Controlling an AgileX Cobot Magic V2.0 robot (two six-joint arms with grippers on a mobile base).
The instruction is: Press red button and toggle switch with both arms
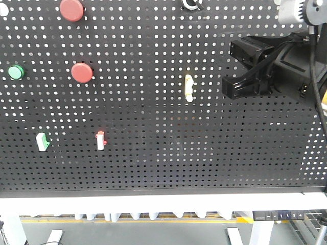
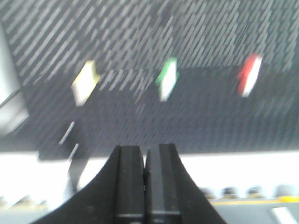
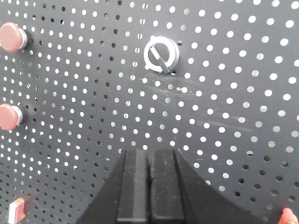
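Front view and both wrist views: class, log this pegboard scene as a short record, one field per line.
board: black pegboard, upright
red buttons: two, upper one and lower one, untouched
green button, far left
pale yellow switch, mid-board
right gripper, shut, facing a silver rotary knob
left gripper, shut, back from the board, blurred view

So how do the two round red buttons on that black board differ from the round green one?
The two round red push buttons are larger than the round green push button and sit further right on the black perforated board. One red button is mounted higher, near the top edge; the other is level with the green. All three are round and stick out from the board.
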